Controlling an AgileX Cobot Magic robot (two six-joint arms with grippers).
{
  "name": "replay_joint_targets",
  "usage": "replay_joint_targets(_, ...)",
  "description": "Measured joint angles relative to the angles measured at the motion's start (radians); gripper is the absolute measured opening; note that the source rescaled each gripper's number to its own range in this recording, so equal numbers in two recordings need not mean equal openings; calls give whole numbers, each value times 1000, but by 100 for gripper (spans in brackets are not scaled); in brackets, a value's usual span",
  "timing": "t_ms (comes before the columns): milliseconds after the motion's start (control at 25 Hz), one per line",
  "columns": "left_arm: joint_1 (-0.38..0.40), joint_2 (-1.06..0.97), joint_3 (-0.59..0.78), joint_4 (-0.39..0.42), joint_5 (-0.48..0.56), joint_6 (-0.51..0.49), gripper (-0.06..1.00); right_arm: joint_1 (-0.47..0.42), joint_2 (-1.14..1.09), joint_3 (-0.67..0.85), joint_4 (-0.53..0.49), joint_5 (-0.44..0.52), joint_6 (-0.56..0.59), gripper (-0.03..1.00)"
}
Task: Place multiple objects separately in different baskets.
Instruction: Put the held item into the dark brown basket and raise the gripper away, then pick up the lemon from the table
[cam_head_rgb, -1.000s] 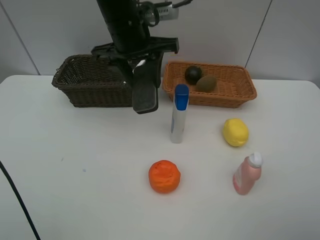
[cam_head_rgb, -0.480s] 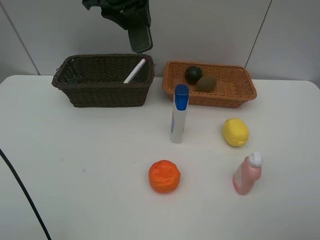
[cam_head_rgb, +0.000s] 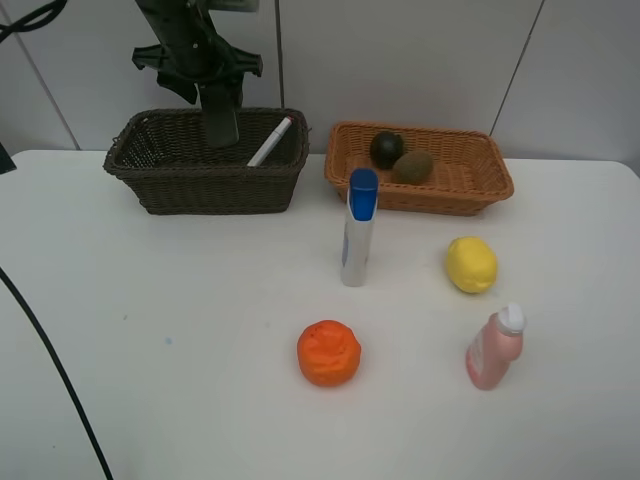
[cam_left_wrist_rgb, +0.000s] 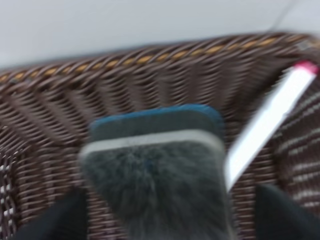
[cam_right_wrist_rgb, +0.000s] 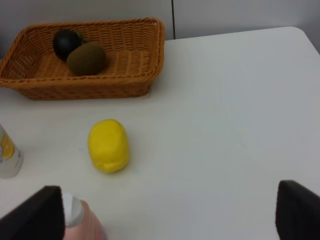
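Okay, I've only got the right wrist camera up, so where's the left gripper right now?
Observer: The left gripper is above the dark basket at the back left of the table, with the black eraser hanging between its jaws.
Operator: Is it actually gripping the eraser?
Observer: It seems not. The left wrist view is blurred, but bare wicker shows between the eraser's edge and one finger, so the jaws stand wider than the eraser.
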Motion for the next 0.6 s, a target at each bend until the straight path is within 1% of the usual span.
replay_joint_targets(80, 5, 5, 0, 2, 2, 2, 97, 0, 0, 0, 0, 0, 0, 100)
replay_joint_targets(160, 7, 4, 0, 1, 2, 2, 99, 0, 0, 0, 0, 0, 0, 100)
replay_joint_targets(400, 7, -5, 0, -41, 29, 2, 100, 0, 0, 0, 0, 0, 0, 100)
replay_joint_targets(600, 7, -20, 0, -69, 106, 2, 100, 0, 0, 0, 0, 0, 0, 100)
